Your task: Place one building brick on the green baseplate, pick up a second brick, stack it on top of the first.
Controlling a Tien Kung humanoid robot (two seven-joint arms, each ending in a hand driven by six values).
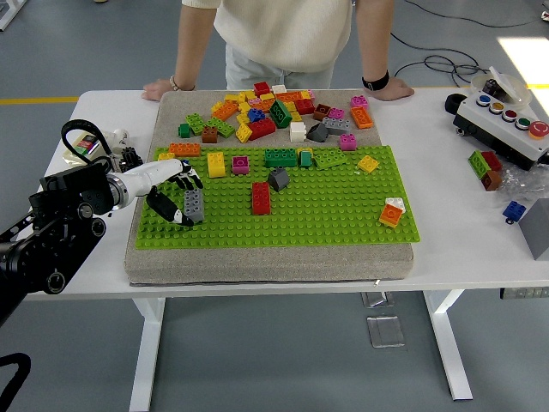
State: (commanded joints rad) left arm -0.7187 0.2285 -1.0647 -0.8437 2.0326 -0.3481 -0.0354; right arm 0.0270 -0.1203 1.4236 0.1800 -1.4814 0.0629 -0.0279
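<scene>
No legible writing anywhere. Left hand (176, 196) curled around gray brick (194, 205) on green baseplate (343, 215), left end. Long axis near-far, studs up.

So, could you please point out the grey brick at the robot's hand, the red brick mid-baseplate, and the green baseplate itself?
grey brick (194, 205): head view, studded top face.
red brick (261, 197): head view, top face.
green baseplate (334, 215): head view, bare studs.
</scene>
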